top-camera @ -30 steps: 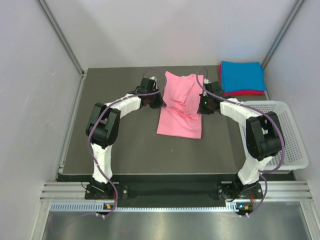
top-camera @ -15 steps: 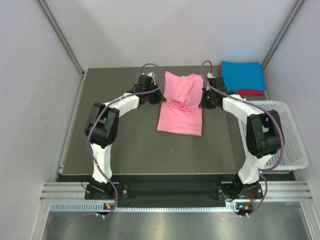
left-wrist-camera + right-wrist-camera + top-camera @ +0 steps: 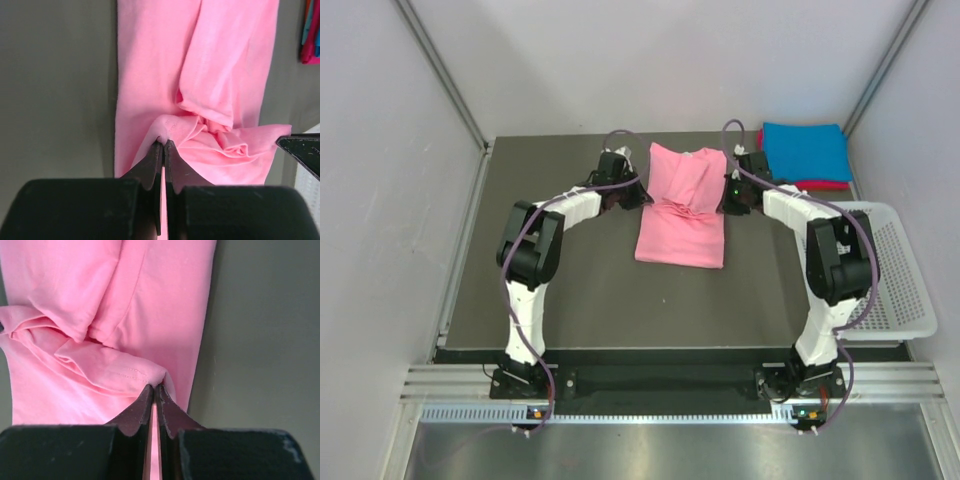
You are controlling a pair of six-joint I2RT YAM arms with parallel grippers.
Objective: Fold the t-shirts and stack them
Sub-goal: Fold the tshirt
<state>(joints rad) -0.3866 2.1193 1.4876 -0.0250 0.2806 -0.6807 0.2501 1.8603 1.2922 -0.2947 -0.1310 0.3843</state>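
the pink shirt [image 3: 680,240] lies in the middle of the table [image 3: 570,280], its long axis running near to far. the left gripper [image 3: 642,197] and right gripper [image 3: 724,200] each pinch a side edge halfway along, level with each other.

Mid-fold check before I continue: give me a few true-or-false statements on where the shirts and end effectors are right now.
1. Both the left end effector and the right end effector are shut on the pink t-shirt. True.
2. The blue t-shirt lies in the white mesh basket. False: it lies folded on the magenta-red t-shirt at the far right corner of the table.
3. The pink t-shirt lies flat. False: its middle is bunched up between the end effectors.
4. The basket sits at the table's right edge. True.
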